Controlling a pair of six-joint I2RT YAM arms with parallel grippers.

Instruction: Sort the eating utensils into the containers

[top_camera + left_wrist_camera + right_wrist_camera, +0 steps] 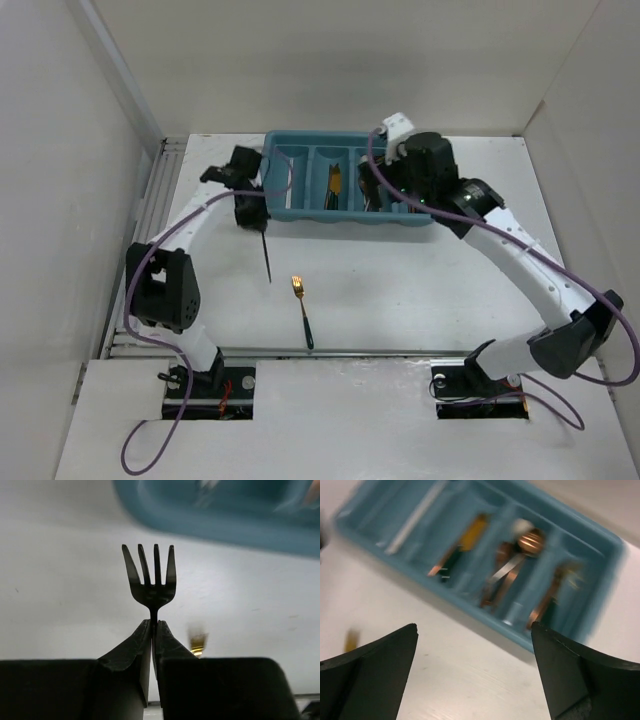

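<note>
A black fork (150,577) stands clamped by its neck in my left gripper (154,626), tines pointing away from the wrist. From above, the black fork (267,255) shows as a thin dark line running from the left gripper (254,218) toward the near side, just left of the teal tray (300,137). A gold fork with a dark handle (302,312) lies alone on the table; in the left wrist view the gold fork (198,643) is a blur. My right gripper (474,626) is open and holds nothing, at the tray's right end (400,180).
The tray (572,514) holds a white utensil (415,517), a gold piece with a dark handle (462,542), copper spoons (517,555) and a copper fork (547,597) in separate compartments. White walls enclose the table on three sides.
</note>
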